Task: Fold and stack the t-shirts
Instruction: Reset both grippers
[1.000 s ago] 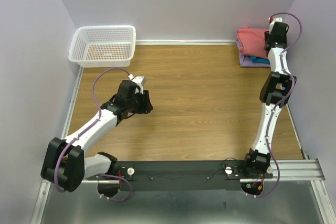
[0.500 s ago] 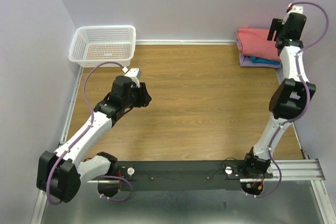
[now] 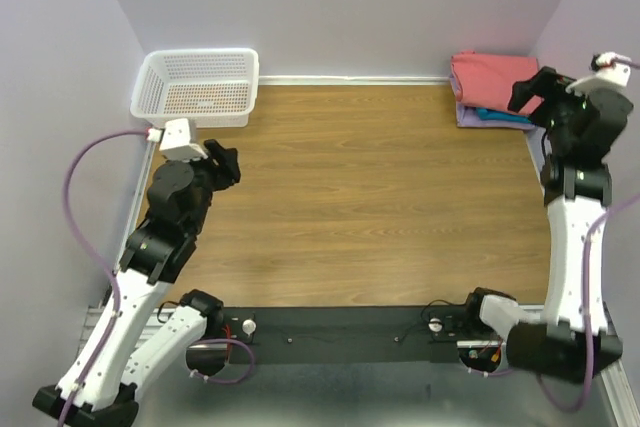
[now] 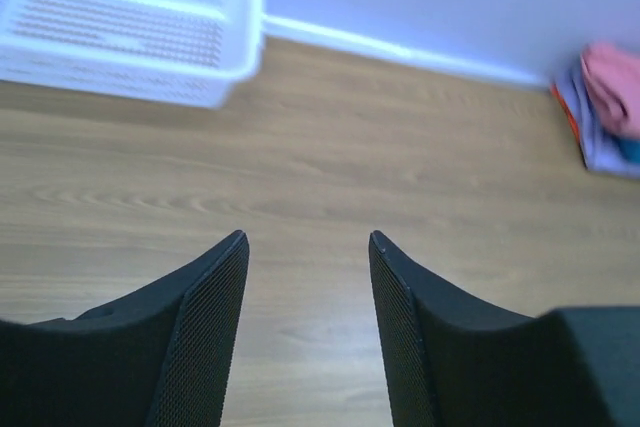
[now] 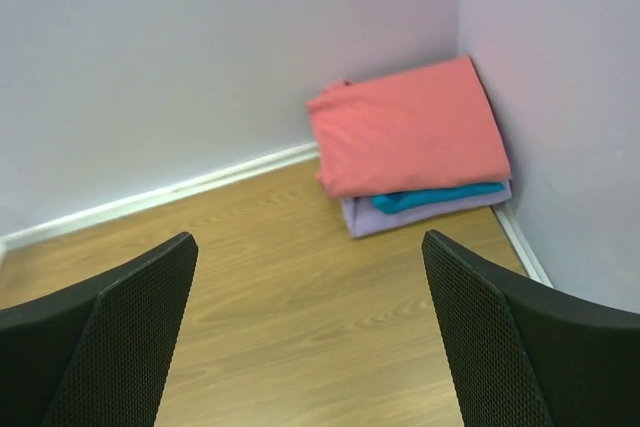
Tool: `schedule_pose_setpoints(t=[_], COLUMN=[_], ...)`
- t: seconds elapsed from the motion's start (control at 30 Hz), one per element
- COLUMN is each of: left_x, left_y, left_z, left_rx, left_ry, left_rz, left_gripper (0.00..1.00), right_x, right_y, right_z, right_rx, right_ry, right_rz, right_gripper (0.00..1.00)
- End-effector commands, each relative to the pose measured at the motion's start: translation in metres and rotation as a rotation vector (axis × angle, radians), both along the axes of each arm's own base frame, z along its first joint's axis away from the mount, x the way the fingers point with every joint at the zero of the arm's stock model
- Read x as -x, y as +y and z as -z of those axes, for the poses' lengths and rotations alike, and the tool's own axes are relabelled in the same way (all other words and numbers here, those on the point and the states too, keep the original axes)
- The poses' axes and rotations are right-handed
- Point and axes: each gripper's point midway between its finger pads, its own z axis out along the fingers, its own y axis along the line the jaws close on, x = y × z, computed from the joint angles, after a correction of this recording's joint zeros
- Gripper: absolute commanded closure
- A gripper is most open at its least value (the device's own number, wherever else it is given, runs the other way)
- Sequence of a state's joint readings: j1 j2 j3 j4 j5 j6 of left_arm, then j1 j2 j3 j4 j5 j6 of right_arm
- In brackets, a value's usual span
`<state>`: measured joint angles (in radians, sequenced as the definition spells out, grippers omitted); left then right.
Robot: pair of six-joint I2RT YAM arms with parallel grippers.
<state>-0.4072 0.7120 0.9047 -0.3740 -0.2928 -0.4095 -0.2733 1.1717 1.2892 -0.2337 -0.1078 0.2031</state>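
Wooden table [image 3: 380, 197]. White lattice basket [image 3: 197, 87] in far left corner. Far right corner, folded and stacked: salmon-pink t-shirt [image 5: 410, 132] over teal-blue t-shirt [image 5: 440, 197] over lavender t-shirt [image 5: 425, 216]. Right gripper [image 5: 310, 242] beside stack, jaws wide, empty. Left gripper [image 4: 308, 239] near basket, jaws parted, empty.

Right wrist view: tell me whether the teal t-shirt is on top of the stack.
No, the salmon-pink t-shirt lies on top, with the teal t-shirt under it.
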Motion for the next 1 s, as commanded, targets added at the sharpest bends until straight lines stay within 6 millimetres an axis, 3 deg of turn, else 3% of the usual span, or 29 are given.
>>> schedule_pose_setpoints(t=[0.0,0.03,0.07,0.1,0.13,0.2,0.33,0.47,0.7,0.97], left_x=[0.023,0.029,0.033,0.041,0.046,0.056,0.065,0.067,0.057,0.051], left_y=[0.062,0.074,0.079,0.086,0.091,0.100,0.105,0.104,0.094,0.090], left_z=[-0.014,-0.019,-0.022,-0.026,-0.028,-0.034,-0.037,-0.034,-0.012,-0.007], left_rx=[0.021,0.028,0.039,0.059,0.068,0.091,0.133,0.173,0.197,0.187], left_ry=[-0.054,-0.079,-0.096,-0.124,-0.138,-0.176,-0.224,-0.272,-0.236,-0.246], left_rz=[-0.302,-0.360,-0.379,-0.402,-0.422,-0.454,-0.466,-0.451,-0.432,-0.413], left_gripper=[0.35,0.32,0.29,0.28,0.22,0.21,0.18,0.12,0.10,0.09], right_x=[0.064,0.077,0.085,0.114,0.127,0.163,0.201,0.209,0.195,0.187], right_y=[0.029,0.037,0.042,0.044,0.040,0.039,0.039,0.043,0.052,0.054], right_z=[-0.013,-0.011,0.003,-0.013,-0.010,-0.004,0.001,0.001,0.013,0.025], right_rx=[-0.004,0.019,0.029,0.041,0.039,0.053,0.048,0.049,0.035,0.003], right_ry=[-0.086,-0.084,-0.064,-0.140,-0.151,-0.213,-0.280,-0.299,-0.245,-0.213], right_rz=[-0.001,-0.004,-0.014,0.005,0.044,0.078,0.112,0.094,0.035,0.023], right_gripper=[0.00,0.00,0.00,0.00,0.00,0.00,0.00,0.00,0.00,0.00])
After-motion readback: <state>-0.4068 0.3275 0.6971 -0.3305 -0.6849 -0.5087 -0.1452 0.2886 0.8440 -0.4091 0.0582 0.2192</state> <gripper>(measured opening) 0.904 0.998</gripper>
